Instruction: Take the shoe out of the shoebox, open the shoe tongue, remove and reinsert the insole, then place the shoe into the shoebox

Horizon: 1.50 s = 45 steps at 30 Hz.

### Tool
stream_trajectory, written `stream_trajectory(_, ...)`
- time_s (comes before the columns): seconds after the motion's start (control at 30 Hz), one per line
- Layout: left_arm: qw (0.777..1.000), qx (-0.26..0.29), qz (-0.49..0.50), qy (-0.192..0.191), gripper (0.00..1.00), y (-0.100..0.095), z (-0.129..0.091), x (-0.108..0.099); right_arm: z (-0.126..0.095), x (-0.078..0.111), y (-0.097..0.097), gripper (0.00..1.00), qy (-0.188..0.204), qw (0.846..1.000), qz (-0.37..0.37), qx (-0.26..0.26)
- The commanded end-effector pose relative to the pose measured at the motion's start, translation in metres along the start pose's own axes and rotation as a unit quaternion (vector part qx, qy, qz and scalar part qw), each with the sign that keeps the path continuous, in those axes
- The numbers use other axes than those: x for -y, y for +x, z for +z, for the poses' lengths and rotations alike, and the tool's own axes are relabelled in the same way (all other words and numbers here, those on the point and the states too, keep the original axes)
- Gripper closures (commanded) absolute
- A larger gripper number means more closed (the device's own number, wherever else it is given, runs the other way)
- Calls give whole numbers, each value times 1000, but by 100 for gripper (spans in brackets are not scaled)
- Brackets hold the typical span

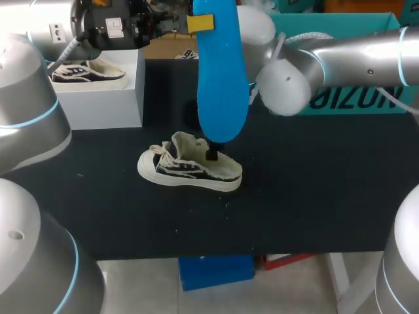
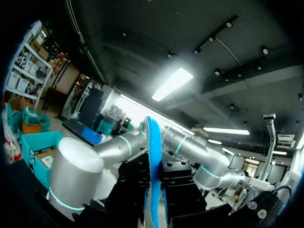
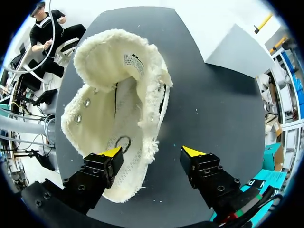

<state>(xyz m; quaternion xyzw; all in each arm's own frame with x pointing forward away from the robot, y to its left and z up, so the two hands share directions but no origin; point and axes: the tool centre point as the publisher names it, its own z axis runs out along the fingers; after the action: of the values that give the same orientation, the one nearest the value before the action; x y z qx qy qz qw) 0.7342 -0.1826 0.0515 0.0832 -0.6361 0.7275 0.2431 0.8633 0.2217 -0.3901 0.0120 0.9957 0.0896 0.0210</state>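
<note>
I see the black table (image 1: 314, 196) filling the middle of the head view from left to right. On it, at the upper left of the frame, stands the white shoebox (image 1: 98, 98), open at the top, with a dark-and-white sneaker (image 1: 85, 70) lying inside.

The blue insole (image 1: 221, 85) hangs upright in the upper middle of the frame, above the table and over the shoe's heel end. My left pincer (image 2: 154, 190) is clenched on it: in the left wrist view the insole runs edge-on between the two black fingers, both pressing against it.

The shoe (image 1: 190, 171) sits on the table at the frame's centre, well apart from the shoebox, toe toward the left. Its fleecy cream tongue (image 3: 128, 57) is pulled open, laying the inside bare.

My right pincer (image 3: 152, 159) is over the heel end, released. One yellow-tipped finger (image 3: 110, 153) sits over the shoe's opening, the other (image 3: 192, 152) is outside over bare table, and the shoe's side wall lies between them.
</note>
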Motion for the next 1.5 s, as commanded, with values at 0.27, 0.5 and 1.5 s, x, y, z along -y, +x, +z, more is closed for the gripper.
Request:
stream_trajectory(0.27, 1000, 0, 0, 0, 100, -1, 0, -1, 21, -8, 0, 29, 65, 998, 10, -14)
stream_trajectory(0.5, 1000, 0, 0, 0, 100, -1, 0, -1, 29, -5, 0, 82, 71, 997, 15, -20)
stream_trajectory(1.5, 1000, 0, 0, 0, 100, -1, 0, -1, 10, -3, 1, 100, 43, 998, 18, -34)
